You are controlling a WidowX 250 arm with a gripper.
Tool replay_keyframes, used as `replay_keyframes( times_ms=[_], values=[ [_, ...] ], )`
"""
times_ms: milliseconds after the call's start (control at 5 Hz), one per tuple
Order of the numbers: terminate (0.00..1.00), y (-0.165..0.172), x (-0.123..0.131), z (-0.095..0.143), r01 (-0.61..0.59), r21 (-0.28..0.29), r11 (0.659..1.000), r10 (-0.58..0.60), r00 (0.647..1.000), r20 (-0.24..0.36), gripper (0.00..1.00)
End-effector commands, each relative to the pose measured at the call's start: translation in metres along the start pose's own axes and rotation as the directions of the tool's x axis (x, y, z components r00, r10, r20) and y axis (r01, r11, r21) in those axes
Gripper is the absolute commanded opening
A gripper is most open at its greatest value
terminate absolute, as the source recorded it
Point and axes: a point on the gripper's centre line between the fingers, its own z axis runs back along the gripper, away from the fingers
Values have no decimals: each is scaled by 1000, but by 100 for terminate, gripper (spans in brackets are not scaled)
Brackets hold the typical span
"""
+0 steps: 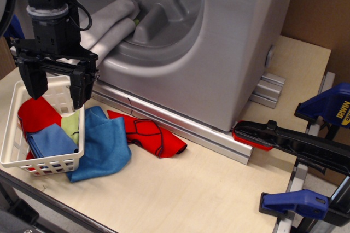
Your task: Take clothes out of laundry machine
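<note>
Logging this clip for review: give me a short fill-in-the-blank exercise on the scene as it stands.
1. The light grey cloth hangs out of the ____ opening.
2. The open hand hovers above the white ____.
3. The red cloth with black lines lies on the ____.

Missing words: washer; basket; table

Tool (pixel 56 86) points down, fingers apparently spread, empty.

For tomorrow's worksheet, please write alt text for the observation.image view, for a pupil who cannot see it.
A black robot pincer hangs open above a white slotted basket of coloured cloths, with a light grey cloth draped from the drum opening of a silver washer behind it. Blue and red cloths lie on the wooden table.
</note>
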Motion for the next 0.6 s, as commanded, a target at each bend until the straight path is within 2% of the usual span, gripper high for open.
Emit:
replay_keyframes(
  times_ms=[0,200,400],
  values=[
    [0,0,0,0,0,0,1000,0,1000,0,100],
    [0,5,26,15,139,114,984,-154,978,138,100],
    [0,11,45,30,175,168,970,-209,955,211,100]
  ],
)
